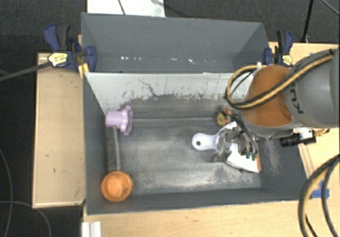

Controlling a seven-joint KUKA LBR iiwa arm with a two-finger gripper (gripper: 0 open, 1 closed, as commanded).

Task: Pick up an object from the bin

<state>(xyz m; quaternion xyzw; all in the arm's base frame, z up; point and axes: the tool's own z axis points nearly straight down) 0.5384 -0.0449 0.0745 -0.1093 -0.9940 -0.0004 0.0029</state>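
a lilac spool (119, 119) by the left wall and an orange ball (116, 186) in the near left corner lie well apart from the gripper (232, 147). a small yellow bit (220, 118) lies just behind it, and the wide white and red head of a brush-like tool just in front. the gripper is over the handle of that tool, whose round handle end points left, right of the middle of the bin (159, 164). i cannot tell whether it is apart or clamped. the grey floor is scuffed.

A robotics lab: cabled arm (313, 92) over a grey metal bin (175, 44).
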